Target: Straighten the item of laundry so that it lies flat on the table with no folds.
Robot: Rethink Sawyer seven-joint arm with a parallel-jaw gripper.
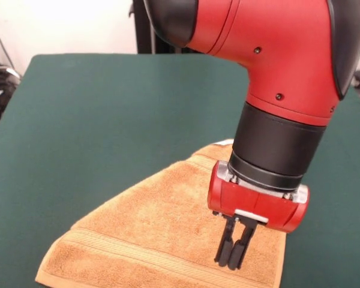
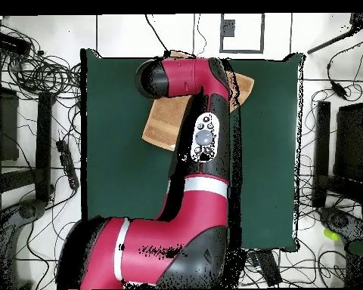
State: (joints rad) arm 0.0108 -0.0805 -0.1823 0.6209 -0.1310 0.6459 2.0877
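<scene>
Green cloth covers the desk [image 1: 96, 114], and its far left part lies bare in the front view. Toward the lower middle of that view the orange-tan terry towel [image 1: 150, 228] spreads out in a rough triangle: a broad base along the bottom edge, with a flat woven stripe band running just above its hem, and a narrowing part that climbs up and to the right to a tip hidden behind the arm. The visible surface looks mostly smooth, though its outline is not square, so part of it seems folded or tucked; which part cannot be told.

Further right, the red and black arm [image 1: 276, 54] comes down over the towel's right portion. Its black wrist cuff ends in a red block carrying the hand [image 1: 234, 249], whose two dark fingers [image 1: 224, 243] point down at a slant, pressed close together with only a thin slit between them. Their tips show against the towel's surface near its right edge; they do not pinch the cloth, but whether they touch it is not clear.

From overhead, the towel [image 2: 163, 124] lies near the desk's [image 2: 113, 151] far edge, middle-width, largely covered by the arm [image 2: 203, 113] that crosses above it; a tan corner pokes out on the arm's right side.
</scene>
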